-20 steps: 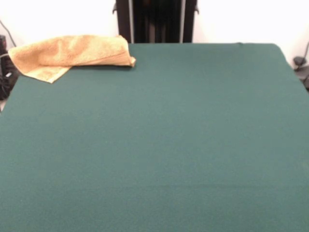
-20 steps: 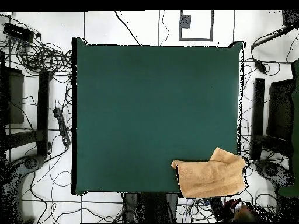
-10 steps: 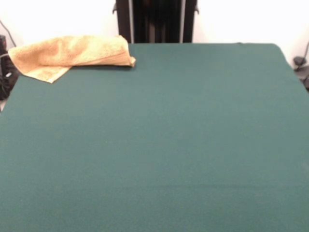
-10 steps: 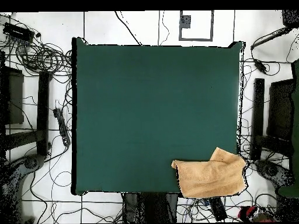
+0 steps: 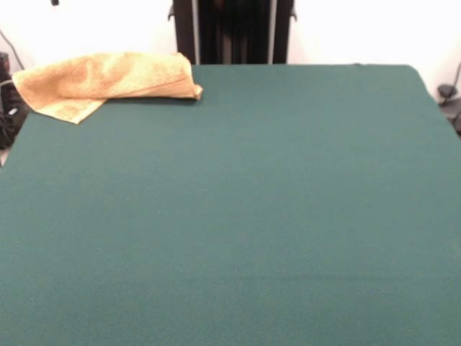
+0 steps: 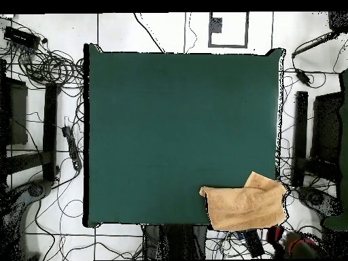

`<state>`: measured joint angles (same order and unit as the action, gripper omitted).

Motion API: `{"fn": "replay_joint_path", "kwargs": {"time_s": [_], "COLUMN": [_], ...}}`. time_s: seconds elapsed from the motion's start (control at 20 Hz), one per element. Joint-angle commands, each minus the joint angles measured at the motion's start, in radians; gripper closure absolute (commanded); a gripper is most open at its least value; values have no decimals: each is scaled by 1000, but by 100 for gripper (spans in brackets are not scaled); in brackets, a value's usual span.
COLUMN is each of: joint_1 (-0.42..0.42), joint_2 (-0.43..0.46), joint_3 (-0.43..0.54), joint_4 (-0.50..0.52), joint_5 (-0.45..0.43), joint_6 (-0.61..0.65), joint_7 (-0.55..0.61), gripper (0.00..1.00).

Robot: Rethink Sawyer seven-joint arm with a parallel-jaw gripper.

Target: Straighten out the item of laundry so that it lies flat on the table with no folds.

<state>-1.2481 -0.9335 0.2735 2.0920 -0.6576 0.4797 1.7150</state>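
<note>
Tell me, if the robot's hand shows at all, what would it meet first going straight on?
The hand shows in part at the lower right of the overhead view, but its path cannot be judged. The folded towel lies at one corner of the table.

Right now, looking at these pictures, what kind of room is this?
Probably a robotics lab or test room. A green-covered table stands on a white floor strewn with loose cables and dark equipment, and a crumpled towel hangs over one table corner, likely a test item.
</note>
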Motion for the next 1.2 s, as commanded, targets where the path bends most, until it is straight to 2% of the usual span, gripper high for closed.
{"fn": "replay_joint_path", "kwargs": {"time_s": [0.05, 0.2, 0.35, 0.55, 0.9, 1.2], "joint_1": [37, 68, 126, 146, 188, 202], "joint_2": [164, 226, 330, 456, 480, 495], "joint_3": [168, 159, 67, -15, -78, -120], "joint_4": [6, -32, -105, -160, -194, -259], "joint_5": [-68, -94, -175, -230, -270, -277], "joint_6": [-36, -74, -76, -123, -198, -196], "joint_7": [-157, -96, -24, 59, 124, 106], "gripper": [0, 0, 0, 0, 0, 0]}}
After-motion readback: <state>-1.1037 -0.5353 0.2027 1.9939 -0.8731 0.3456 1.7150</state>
